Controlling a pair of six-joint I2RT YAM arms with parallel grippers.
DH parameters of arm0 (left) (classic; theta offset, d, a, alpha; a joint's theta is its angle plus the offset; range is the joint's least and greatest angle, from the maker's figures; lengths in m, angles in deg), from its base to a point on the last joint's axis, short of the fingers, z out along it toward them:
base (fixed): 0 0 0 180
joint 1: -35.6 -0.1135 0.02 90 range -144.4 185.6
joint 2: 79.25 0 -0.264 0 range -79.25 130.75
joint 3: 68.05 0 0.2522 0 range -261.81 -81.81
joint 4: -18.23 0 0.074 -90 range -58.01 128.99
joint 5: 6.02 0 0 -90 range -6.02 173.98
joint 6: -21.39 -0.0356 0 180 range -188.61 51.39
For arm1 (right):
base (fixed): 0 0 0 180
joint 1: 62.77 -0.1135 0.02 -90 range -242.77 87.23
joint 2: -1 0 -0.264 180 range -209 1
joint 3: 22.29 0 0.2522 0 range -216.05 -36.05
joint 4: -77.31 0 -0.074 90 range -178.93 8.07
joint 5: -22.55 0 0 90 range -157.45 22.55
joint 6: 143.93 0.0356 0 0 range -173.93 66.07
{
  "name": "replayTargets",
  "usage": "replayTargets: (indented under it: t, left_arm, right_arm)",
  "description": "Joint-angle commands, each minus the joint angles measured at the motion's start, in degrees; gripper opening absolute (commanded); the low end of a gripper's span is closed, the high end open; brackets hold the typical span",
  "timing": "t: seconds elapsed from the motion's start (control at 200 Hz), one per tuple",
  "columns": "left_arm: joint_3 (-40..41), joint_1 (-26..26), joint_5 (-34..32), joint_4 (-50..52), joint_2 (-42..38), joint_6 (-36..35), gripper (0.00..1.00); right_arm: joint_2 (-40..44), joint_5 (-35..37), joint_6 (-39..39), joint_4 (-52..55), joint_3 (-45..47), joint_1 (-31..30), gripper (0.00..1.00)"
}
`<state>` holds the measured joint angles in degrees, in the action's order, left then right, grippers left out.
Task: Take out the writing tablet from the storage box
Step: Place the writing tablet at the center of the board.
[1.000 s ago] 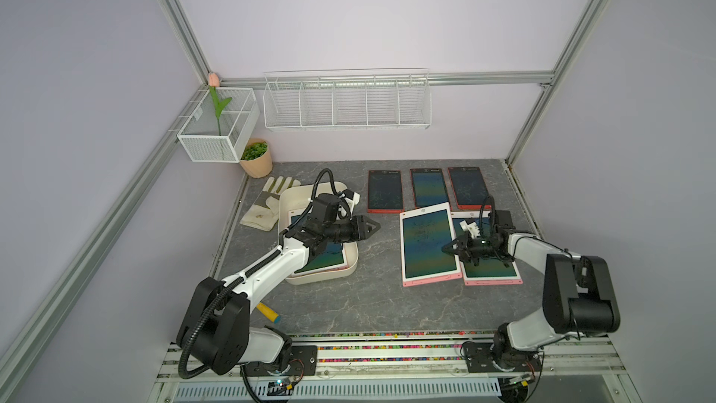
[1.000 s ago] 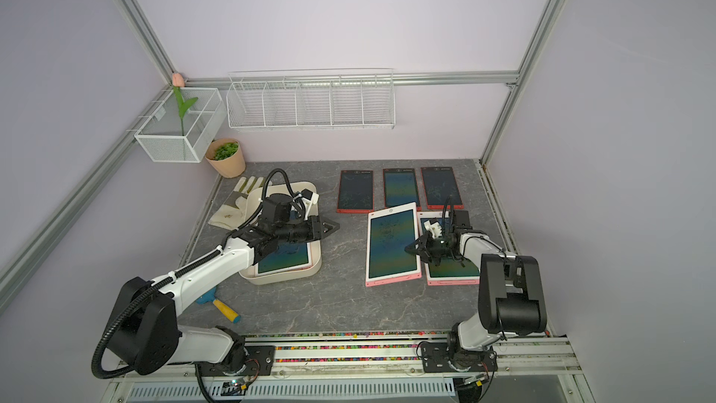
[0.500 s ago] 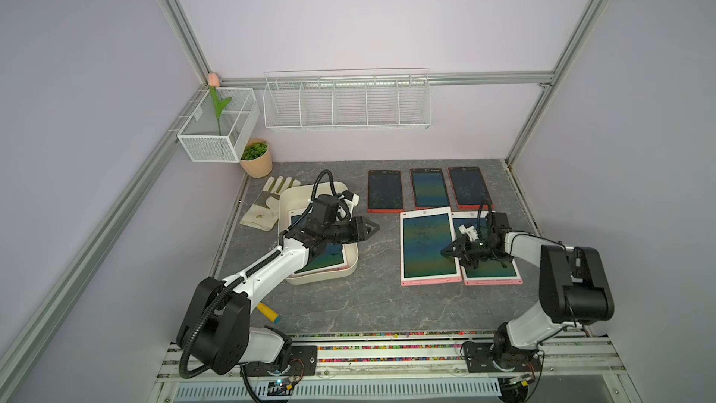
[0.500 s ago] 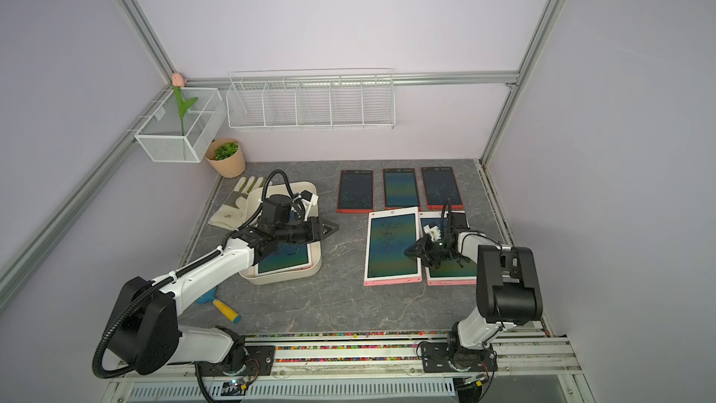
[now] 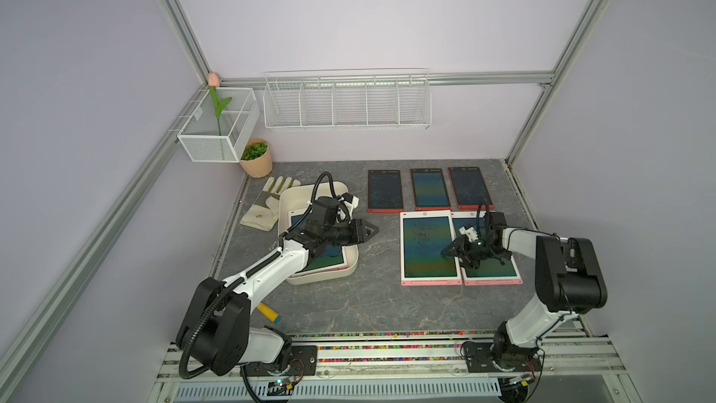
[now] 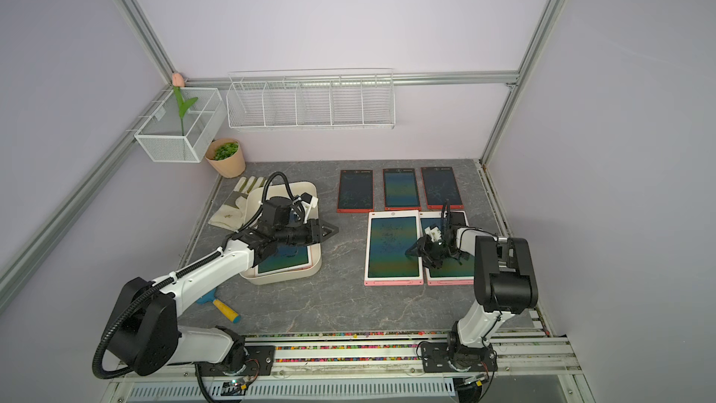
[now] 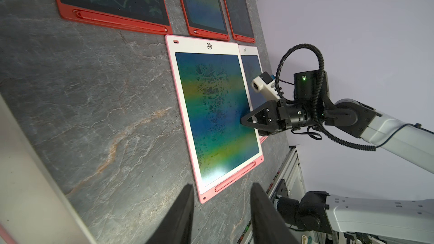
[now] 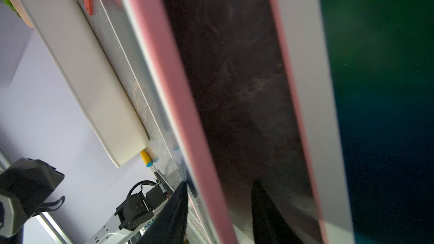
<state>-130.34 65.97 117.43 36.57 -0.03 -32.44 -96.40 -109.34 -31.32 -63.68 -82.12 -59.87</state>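
The cream storage box point(image 5: 295, 196) sits left of centre, and one writing tablet point(image 5: 331, 259) lies flat in it, also seen in a top view point(image 6: 284, 262). My left gripper point(image 5: 371, 231) hovers past the box's right rim, open and holding nothing; in its wrist view the gripper point(image 7: 222, 198) has only grey table between its fingers. A large pink-and-white tablet point(image 5: 428, 250) lies flat on the table. My right gripper point(image 5: 449, 251) is at that tablet's right edge. In the right wrist view the gripper point(image 8: 220, 184) is open, its jaws straddling the pink edge point(image 8: 178, 90).
A second pink-and-white tablet point(image 5: 492, 267) lies under the right arm. Three red tablets point(image 5: 431, 193) line the back. A work glove point(image 5: 267, 203), a plant pot point(image 5: 255, 157) and wire baskets point(image 5: 346, 100) are at the back left. A yellow-handled tool point(image 5: 269, 312) lies front left.
My right gripper's jaws have spread apart at the large tablet's edge, and that tablet has settled flat beside the other one. The left arm has not moved.
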Motion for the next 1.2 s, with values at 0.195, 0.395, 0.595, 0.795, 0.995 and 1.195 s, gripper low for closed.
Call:
replayTargets:
  t: [0.195,0.395,0.595,0.795,0.995,1.195]
  left_arm:
    - [1.51,-0.31,0.91,-1.58,-0.69,-0.17,0.41]
    - [3.64,-0.33,1.29,-2.91,-1.00,0.68,0.41]
    - [7.29,0.25,1.97,-4.21,-1.25,1.25,0.41]
    - [8.32,1.08,1.88,-4.58,-2.59,1.81,0.41]
    - [8.19,1.09,0.96,-1.81,-5.59,1.09,0.41]
    - [5.08,0.90,-9.89,13.97,-13.05,-3.81,0.42]
  right_arm:
    - [-1.32,5.41,-0.97,3.30,-0.73,0.18,0.55]
    - [-3.13,6.11,-0.77,3.29,-1.94,0.18,0.56]
    - [-2.76,11.23,-0.55,6.19,-4.78,-1.01,0.56]
    - [-4.41,13.63,0.17,8.58,-9.09,-2.48,0.56]
    - [-4.71,18.60,0.10,11.75,-12.47,-4.67,0.56]
    - [1.62,27.86,-0.74,20.70,-19.49,-9.07,0.55]
